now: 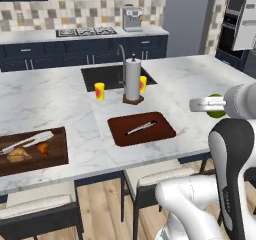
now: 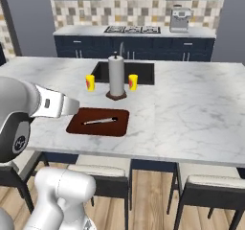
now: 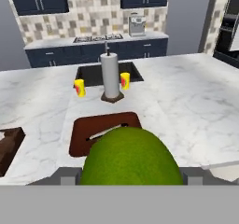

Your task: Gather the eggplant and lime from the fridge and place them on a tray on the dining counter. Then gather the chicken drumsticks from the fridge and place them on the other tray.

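- Lime (image 3: 131, 157) sits between the end effector (image 3: 131, 177) fingers in our hand view, big and green at the bottom of frame; jaws clamped on it.
- From the left base view we see a sliver of the lime (image 1: 216, 105) beside the white hand, over the right part of the tabletop (image 1: 60, 99).
- Brown tray (image 1: 141, 128) lies on the marble near the front edge, in front of the sink (image 1: 107, 76); a knife-like utensil (image 1: 141, 128) rests on it (we can't tell exactly what it is).
- Second, darker tray (image 1: 56, 154) is at the far left of the tabletop, holding another utensil and some brownish food pieces (image 1: 20, 155) (too blurry to name).
- Paper towel holder (image 1: 133, 80) stands upright just behind the brown tray, with two yellow cups (image 1: 99, 91) flanking it, one on each side near the sink edge.
- Lime is held in the air, apart from both trays; in the hand view the brown tray is just beyond it.
- Coffee machine (image 1: 132, 19) and stovetop (image 1: 86, 32) are on the back counter.
- Stools (image 1: 165, 176) are tucked under the front edge.
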You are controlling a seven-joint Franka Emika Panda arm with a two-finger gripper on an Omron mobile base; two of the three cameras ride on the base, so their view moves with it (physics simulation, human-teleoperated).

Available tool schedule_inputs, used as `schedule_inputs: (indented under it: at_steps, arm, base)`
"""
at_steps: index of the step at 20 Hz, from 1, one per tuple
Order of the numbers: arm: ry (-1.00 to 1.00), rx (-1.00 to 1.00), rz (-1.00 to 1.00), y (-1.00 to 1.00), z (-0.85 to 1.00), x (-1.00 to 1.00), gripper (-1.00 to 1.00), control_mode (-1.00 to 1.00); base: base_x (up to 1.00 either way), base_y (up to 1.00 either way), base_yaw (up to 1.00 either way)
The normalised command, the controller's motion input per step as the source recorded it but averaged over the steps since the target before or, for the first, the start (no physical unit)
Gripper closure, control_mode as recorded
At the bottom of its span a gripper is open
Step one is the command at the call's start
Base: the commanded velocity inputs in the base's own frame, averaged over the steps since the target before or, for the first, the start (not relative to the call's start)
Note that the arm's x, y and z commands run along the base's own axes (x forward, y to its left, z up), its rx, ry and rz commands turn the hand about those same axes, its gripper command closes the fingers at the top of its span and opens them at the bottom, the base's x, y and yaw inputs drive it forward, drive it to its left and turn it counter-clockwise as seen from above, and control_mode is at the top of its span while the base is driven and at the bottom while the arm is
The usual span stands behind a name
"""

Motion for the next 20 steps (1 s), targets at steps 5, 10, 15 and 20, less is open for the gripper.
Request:
schedule_inputs:
  at_steps: [5, 10, 15, 20]
  arm:
    - [0.18, -0.01, -0.07, 0.2, -0.25, 0.21, 1.0, -1.0]
    - [0.45, -0.03, -0.17, 0.51, -0.67, 0.53, 1.0, -1.0]
    - [0.36, 0.0, -0.14, 0.21, -0.51, 0.64, 1.0, -1.0]
    - [0.2, 0.0, -0.07, 0.0, -0.38, 0.98, 1.0, -1.0]
  base:
    - [0.3, 0.23, -0.1]
    - [0.0, 0.0, 0.0]
    - [0.0, 0.0, 0.0]
    - [0.0, 0.0, 0.0]
